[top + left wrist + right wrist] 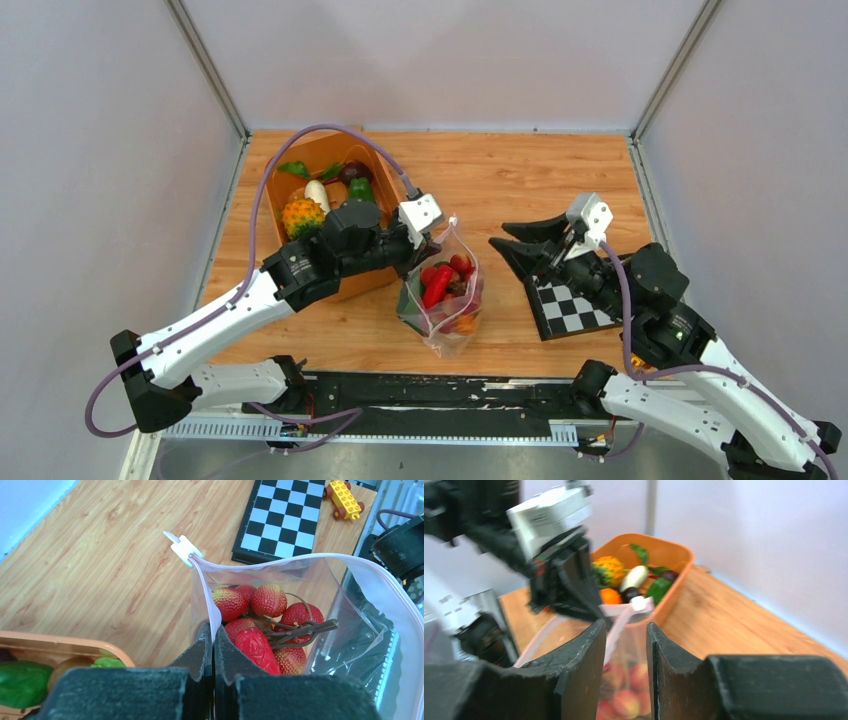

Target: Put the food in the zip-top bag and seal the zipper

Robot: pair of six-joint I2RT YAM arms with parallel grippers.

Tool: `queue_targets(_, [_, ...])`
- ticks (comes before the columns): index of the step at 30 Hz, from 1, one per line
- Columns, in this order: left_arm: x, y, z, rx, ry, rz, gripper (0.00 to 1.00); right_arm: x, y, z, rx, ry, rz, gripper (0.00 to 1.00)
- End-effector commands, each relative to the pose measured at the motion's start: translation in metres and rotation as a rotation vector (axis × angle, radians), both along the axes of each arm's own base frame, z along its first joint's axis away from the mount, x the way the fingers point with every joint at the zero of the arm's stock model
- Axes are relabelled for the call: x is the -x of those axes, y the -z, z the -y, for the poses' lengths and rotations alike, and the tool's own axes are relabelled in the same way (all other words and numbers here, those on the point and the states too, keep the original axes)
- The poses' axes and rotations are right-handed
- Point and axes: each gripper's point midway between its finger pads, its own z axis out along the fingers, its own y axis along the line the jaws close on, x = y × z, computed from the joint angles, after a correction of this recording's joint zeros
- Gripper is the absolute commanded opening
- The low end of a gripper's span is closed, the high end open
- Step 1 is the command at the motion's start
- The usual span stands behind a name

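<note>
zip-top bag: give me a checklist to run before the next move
1. Left gripper shut on the zip-top bag rim: ok.
2. Bag mouth gaping open for loading: ok.
3. Lychees inside the bag: ok.
4. All food bagged: not ok, pieces lie in the orange tub.
5. Right gripper empty, jaws open, apart from the bag: ok.
6. Zipper sealed: not ok, its two sides stand apart.
</note>
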Motion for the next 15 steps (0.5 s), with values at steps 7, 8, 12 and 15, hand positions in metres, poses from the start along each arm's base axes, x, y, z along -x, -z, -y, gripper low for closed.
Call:
queue_targets(7, [0.016, -0.051, 0.014, 0.099, 0.173, 0.166, 0.0, -0.086, 0.046, 0.028, 0.113, 0.188, -0.087, 0.46])
queue_targets(8, [0.018, -0.052, 0.015, 0.104, 0.186, 0.173, 0.0, -0.081, 0.053, 0.02, 0.123, 0.112, -0.07, 0.48])
queue_targets(12, [0.02, -0.06, 0.019, 0.124, 0.223, 0.214, 0.0, -0.072, 0.062, 0.007, 0.152, -0.072, 0.007, 0.57])
queue_targets(15, [0.024, -0.066, 0.024, 0.127, 0.272, 0.248, 0.0, -0.057, 0.06, 0.0, 0.17, -0.215, 0.071, 0.62])
